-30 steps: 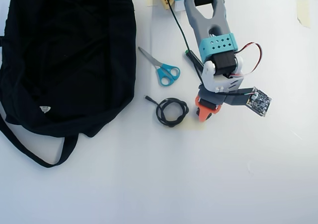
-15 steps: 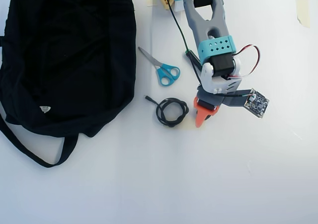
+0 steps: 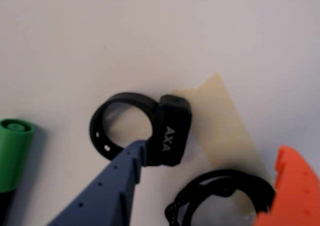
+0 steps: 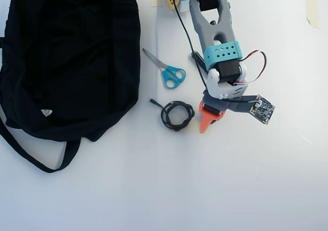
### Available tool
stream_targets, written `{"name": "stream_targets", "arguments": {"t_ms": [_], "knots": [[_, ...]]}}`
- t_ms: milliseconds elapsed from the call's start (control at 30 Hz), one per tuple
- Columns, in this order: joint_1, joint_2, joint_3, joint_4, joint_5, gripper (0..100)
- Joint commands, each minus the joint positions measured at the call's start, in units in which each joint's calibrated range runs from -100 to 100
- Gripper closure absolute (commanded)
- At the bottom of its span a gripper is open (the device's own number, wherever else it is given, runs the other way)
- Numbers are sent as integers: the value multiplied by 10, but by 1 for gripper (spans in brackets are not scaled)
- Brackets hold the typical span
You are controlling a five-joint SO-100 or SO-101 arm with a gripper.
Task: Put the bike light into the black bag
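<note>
Black and small, the bike light is lying flat on the white table, its loop strap spread open beside it, partly on a scrap of tan tape. The gripper is hanging just above it with jaws spread, blue finger touching or nearly touching the light's edge and orange finger beyond, probably so they can straddle it. A coiled cable is sitting close by, which makes a clean pinch harder. The black bag is waiting well apart, past the scissors.
</note>
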Motion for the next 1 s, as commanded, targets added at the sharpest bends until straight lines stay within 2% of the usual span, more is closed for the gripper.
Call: {"name": "stream_targets", "arguments": {"t_ms": [0,333,967], "knots": [[-7,-8,-25,-4,-3,67],[-22,-7,-23,-3,-25,67],[-12,36,-9,-29,-19,67]]}}
